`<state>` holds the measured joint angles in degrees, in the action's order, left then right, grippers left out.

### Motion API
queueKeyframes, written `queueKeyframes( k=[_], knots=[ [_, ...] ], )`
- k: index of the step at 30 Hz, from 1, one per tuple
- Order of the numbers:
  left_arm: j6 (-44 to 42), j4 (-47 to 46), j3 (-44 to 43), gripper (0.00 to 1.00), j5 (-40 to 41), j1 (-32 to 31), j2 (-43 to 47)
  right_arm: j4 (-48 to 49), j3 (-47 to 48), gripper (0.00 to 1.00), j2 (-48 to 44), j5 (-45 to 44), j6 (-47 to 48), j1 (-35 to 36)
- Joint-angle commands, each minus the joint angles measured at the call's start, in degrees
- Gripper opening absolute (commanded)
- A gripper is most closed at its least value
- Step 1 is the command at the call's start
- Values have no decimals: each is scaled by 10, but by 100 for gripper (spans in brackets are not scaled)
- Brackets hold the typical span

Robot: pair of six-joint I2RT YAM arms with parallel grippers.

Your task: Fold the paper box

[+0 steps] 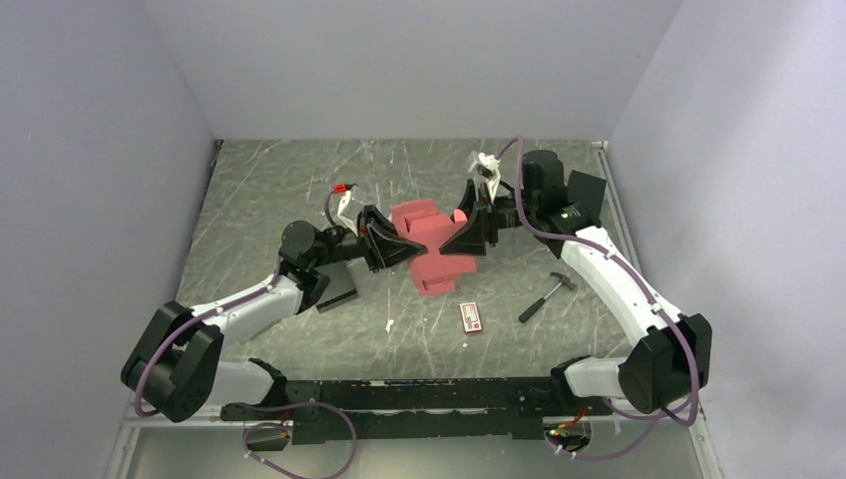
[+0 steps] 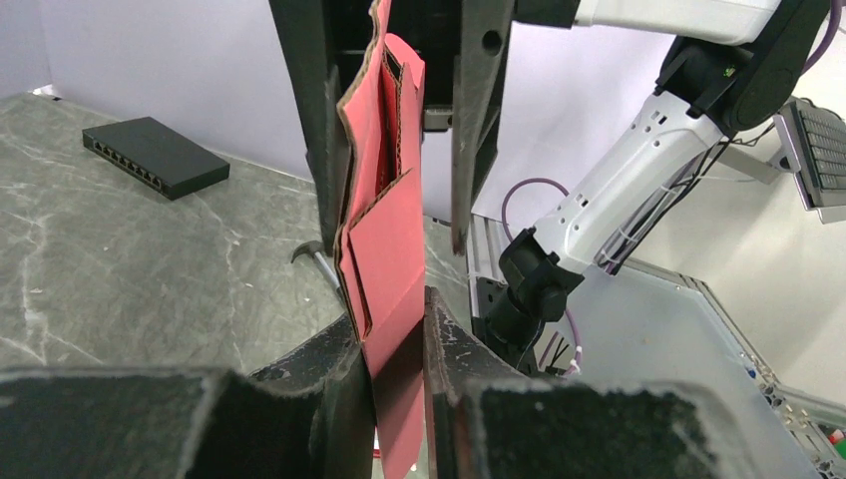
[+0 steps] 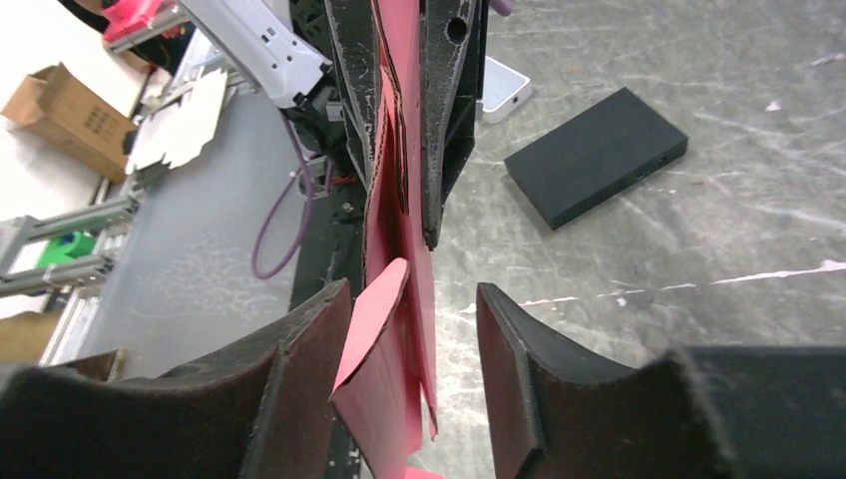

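i'm watching both arms working out from their bases at the near edge. the left arm (image 1: 249,304) is stretching low and inward toward the middle, and the right arm (image 1: 609,264) is bending at the elbow and reaching back to the left. a small printed packet (image 1: 471,317) and a hammer (image 1: 547,297) are lying on the counter (image 1: 269,190) just nearer than the wrists. beyond them the paper box (image 1: 434,244) is sitting between the two facing wrists. the left fingers (image 2: 334,389) are clamping one side of it. the right fingers (image 3: 299,349) are standing apart around the other side, one finger clear of the card.
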<state>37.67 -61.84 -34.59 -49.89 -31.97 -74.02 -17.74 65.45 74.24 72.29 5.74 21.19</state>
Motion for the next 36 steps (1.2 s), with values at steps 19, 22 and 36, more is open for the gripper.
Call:
queueKeyframes(
  k=[19,22,36],
  knots=[
    [83,-14,50,85,85,22,78,234,-50,0,-14,77,-195,-15],
    [98,-41,61,87,75,23,66,260,-54,0,-13,88,-222,-16],
    [200,-217,7,10,16,21,-78,259,-55,0,-6,70,-228,-15]
  ],
)
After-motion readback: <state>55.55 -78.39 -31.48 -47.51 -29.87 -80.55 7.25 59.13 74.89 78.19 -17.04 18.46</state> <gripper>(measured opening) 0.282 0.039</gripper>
